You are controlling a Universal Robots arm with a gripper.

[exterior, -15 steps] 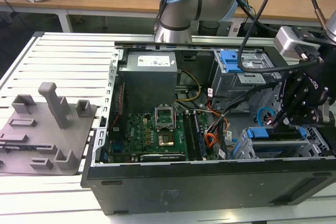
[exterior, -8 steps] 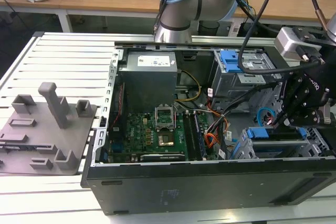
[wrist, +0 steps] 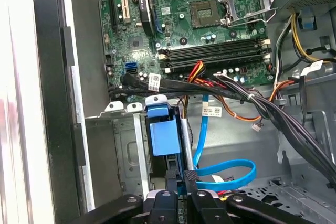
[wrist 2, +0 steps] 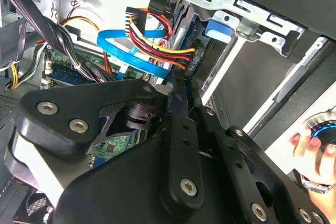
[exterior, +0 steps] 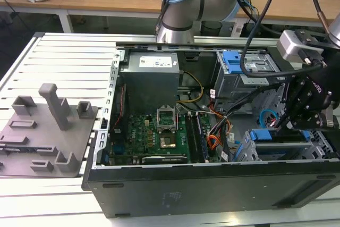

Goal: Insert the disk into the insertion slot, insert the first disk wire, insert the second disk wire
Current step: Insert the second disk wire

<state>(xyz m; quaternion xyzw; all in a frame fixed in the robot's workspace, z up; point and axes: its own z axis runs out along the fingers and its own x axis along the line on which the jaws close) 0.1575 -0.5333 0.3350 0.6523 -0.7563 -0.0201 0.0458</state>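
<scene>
Tool (wrist: 181, 182) fingers nearly closed beside the disk (wrist: 164, 137), disk seated in insertion slot (wrist: 123, 150), grip unclear

No legible text, white labels on the power supply (exterior: 158, 62) and cables (wrist: 211, 110) too small to read

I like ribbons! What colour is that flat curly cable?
Bright blue flat cable, clearest in the first wrist view.
</scene>
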